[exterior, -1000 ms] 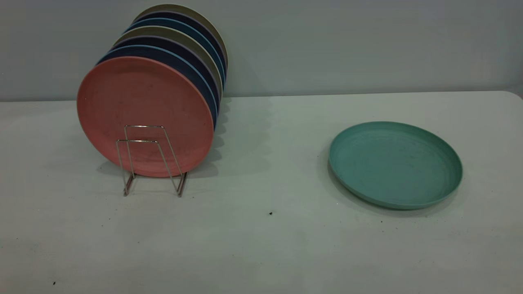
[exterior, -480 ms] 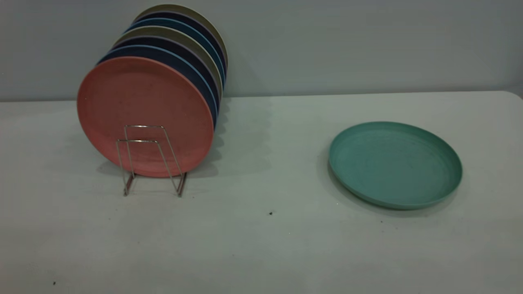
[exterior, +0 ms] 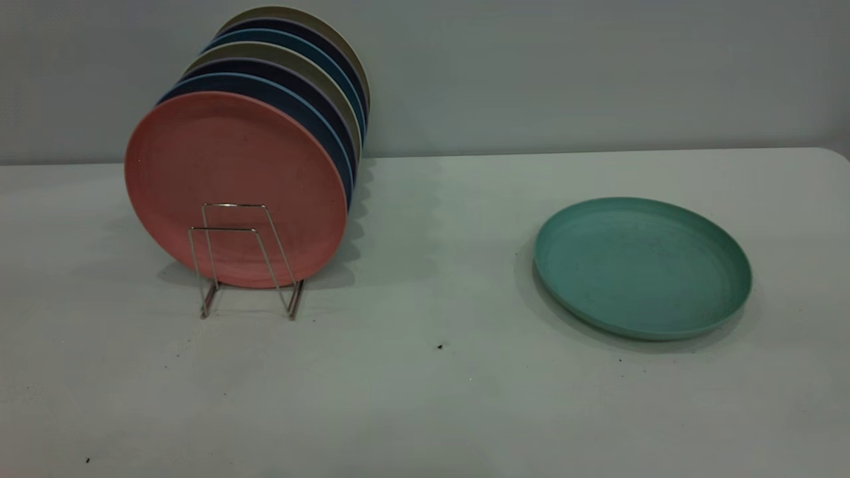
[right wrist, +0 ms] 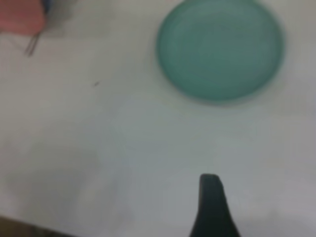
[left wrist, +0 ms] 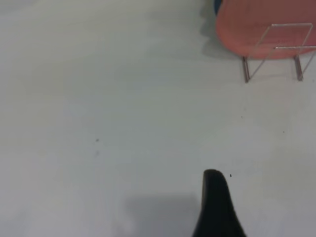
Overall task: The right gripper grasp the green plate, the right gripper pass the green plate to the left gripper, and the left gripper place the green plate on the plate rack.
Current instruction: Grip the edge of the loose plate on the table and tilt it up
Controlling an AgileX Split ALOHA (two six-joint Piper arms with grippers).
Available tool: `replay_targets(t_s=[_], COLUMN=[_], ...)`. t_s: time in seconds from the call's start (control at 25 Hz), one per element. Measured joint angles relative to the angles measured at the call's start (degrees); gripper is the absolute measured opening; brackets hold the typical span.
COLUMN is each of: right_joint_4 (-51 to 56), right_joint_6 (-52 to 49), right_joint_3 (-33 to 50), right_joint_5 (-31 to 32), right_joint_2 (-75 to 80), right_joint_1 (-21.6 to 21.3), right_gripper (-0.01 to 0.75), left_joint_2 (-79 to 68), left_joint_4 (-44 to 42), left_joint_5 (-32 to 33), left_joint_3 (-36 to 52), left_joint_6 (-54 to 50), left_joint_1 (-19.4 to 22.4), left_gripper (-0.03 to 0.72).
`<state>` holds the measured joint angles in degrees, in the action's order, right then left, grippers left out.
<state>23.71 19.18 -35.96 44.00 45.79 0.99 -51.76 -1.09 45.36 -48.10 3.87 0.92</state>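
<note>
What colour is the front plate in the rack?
Salmon pink: the front plate in the plate rack, clearest in the exterior view.

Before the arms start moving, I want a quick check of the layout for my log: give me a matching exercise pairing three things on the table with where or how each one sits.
Things:
1. green plate
2. salmon-pink plate
3. plate rack

States:
A. stands on edge, frontmost of the row
B. lies flat on the table, apart from the others
C. two front wire loops have no plate in front of them

Pairs: 1-B, 2-A, 3-C
</note>
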Motion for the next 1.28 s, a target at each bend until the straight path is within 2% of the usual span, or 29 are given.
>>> replay_targets(t_s=[0.24,0.36,0.68,0.96,1.16,1.28], right_joint_4=[13.9,21.0,37.8,39.0,39.1,39.2], right_joint_6=[13.0,18.5,33.7,35.4,35.6,36.0], right_joint_3=[-3.9,-4.2,-9.2,-18.7,-24.2,-27.5], right_joint_5=[-3.8,-7.1,-13.3,-10.7,-9.9,-9.2], right_joint_2=[20.8,30.9,52.6,65.4,71.7,76.5], right_joint_1=[0.0,0.0,-0.4,-6.5,-12.3,-14.4], right_gripper=[0.55,0.55,0.55,0.55,0.55,0.549], left_joint_2=[-19.2,-27.7,-41.8,-51.1,-56.4,-58.8], left_joint_4=[5.4,12.0,29.7,42.1,48.1,51.4], left_joint_5=[-4.1,-5.8,-11.0,-14.9,-21.4,-25.1], left_joint_3=[-6.8,-9.4,-13.6,-16.8,-18.0,-18.1], left_joint_6=[4.3,8.4,28.7,36.6,40.9,42.3], left_joint_1=[0.0,-0.3,-7.9,-15.9,-21.6,-23.6], left_gripper=[0.538,0.538,0.538,0.538,0.538,0.538])
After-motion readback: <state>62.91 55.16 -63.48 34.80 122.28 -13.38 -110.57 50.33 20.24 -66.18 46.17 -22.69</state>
